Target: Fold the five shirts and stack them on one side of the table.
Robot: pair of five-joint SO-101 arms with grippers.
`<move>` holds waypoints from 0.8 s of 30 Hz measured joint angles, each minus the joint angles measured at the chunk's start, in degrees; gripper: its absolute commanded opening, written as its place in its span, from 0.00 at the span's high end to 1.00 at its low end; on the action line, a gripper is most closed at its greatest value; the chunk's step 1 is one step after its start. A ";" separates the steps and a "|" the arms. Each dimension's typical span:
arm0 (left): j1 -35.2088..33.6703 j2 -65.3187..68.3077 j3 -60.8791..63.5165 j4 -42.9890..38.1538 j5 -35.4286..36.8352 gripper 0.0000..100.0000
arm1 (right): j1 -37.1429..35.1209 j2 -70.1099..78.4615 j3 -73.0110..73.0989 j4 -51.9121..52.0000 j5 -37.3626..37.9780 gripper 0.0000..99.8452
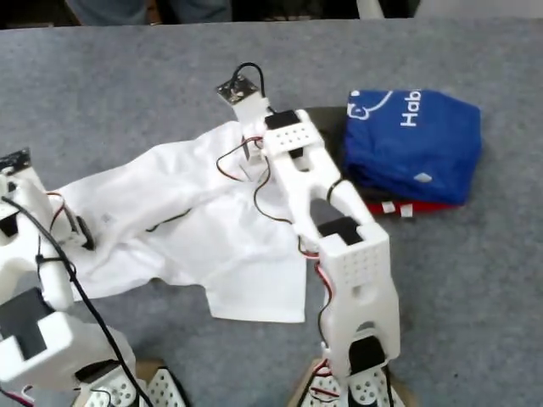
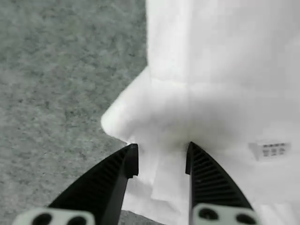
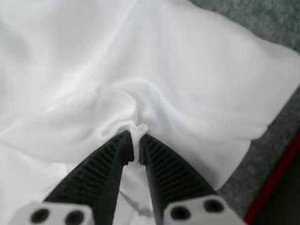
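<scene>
White shirt (image 1: 195,229) rumpled across grey table (image 1: 127,85), R gripper (image 3: 135,143) clamped on a ridge of its cloth nr the far edge, L gripper (image 2: 161,159) fingers apart, cloth bunched btwn them at opposite end, folded blue shirt (image 1: 416,144) atop red shirt (image 1: 407,208) far right

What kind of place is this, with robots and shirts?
Probably a robot lab, not a laundry: a left arm and a right arm stand at a grey table, with a white shirt spread out and a folded blue shirt beside it.
</scene>
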 measured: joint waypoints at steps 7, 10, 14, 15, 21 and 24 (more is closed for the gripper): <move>1.32 0.09 -0.18 0.44 -0.09 0.82 | 0.00 0.00 0.00 0.00 0.00 0.99; 1.49 0.09 -0.18 0.44 -0.09 0.82 | 0.00 0.00 0.00 0.00 0.00 0.99; 1.76 2.55 -0.26 0.44 0.09 0.82 | 0.00 0.00 0.00 0.00 0.00 0.99; 1.76 3.43 -0.26 0.44 0.09 0.82 | 0.00 0.00 0.00 0.00 0.00 0.99; 3.69 6.24 -2.29 0.88 1.85 0.91 | 0.00 0.00 0.00 0.00 0.00 0.99; 4.48 6.33 -2.46 0.88 2.73 0.90 | 0.00 0.00 0.00 0.00 0.00 0.99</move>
